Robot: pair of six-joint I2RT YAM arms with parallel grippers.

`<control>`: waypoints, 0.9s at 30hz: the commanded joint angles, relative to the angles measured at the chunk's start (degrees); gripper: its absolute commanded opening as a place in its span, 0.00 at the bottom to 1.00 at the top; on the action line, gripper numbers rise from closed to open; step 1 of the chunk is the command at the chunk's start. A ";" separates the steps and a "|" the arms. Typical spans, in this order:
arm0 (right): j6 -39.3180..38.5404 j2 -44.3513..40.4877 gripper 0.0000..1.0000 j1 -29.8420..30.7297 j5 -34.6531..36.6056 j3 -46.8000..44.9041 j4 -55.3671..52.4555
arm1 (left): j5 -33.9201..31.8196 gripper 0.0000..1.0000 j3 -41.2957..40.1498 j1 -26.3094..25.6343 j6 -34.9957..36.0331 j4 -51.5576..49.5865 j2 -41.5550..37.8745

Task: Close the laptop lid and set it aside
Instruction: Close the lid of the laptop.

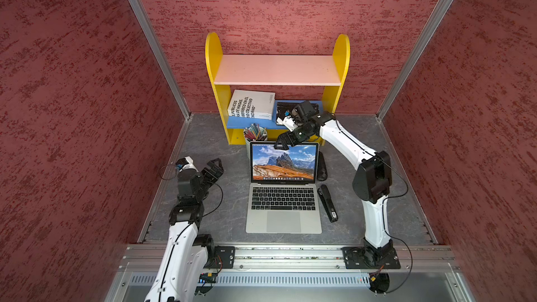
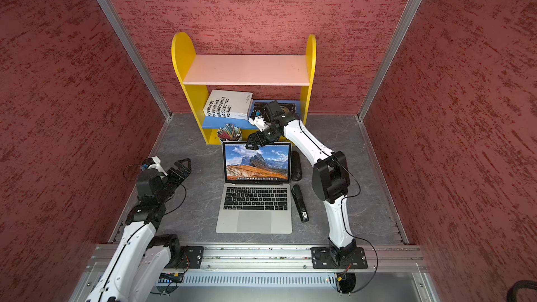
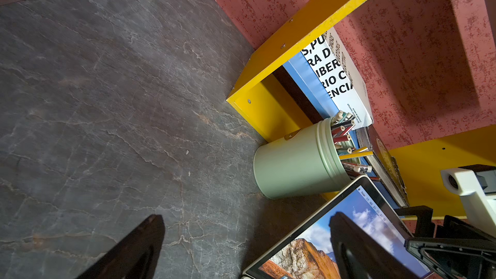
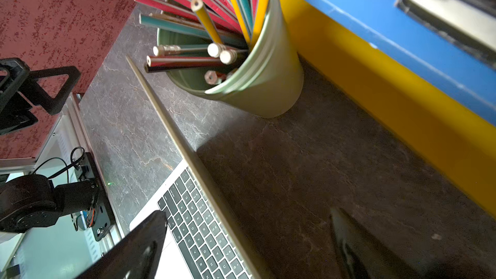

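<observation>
I am looking at the laptop [image 1: 283, 207] lying open in the middle of the table [image 1: 209, 219], its lid [image 1: 283, 162] standing up with the mountain picture glowing towards me. I am judging it to be a stiff metal slab, moderately heavy for these arms and smooth enough to slip. The screen glass is the fragile part. So I am planning to push on the lid's top edge, near the middle, letting the hinge do the work rather than pinching the panel. For moving it aside afterwards, I am thinking of sliding it flat or gripping a side edge of the closed shell.

My right gripper [image 1: 280, 144] is hanging at that top edge with its jaws spread wide. In the right wrist view the edge is running between the two fingers [image 4: 139, 245], one on the keyboard side and one behind. I cannot tell whether either is touching yet. It is holding nothing.

My left gripper [image 1: 215, 167] is waiting, jaws wide and empty, beside the laptop and clear of it. The pencil cup [image 1: 255, 136] is crowding the space just behind the lid.
</observation>
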 commanded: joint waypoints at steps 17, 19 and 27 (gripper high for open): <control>-0.91 -3.95 0.98 5.27 0.82 -2.68 -1.16 | 0.76 1.00 -0.87 0.29 0.54 0.34 -0.16; -1.03 -4.28 0.98 5.74 1.19 -2.91 -1.20 | 0.81 1.00 -0.88 0.31 0.53 0.37 -0.16; -1.43 -6.03 0.98 6.88 2.62 -5.17 -0.78 | 0.59 1.00 -0.92 0.33 0.52 0.46 -0.03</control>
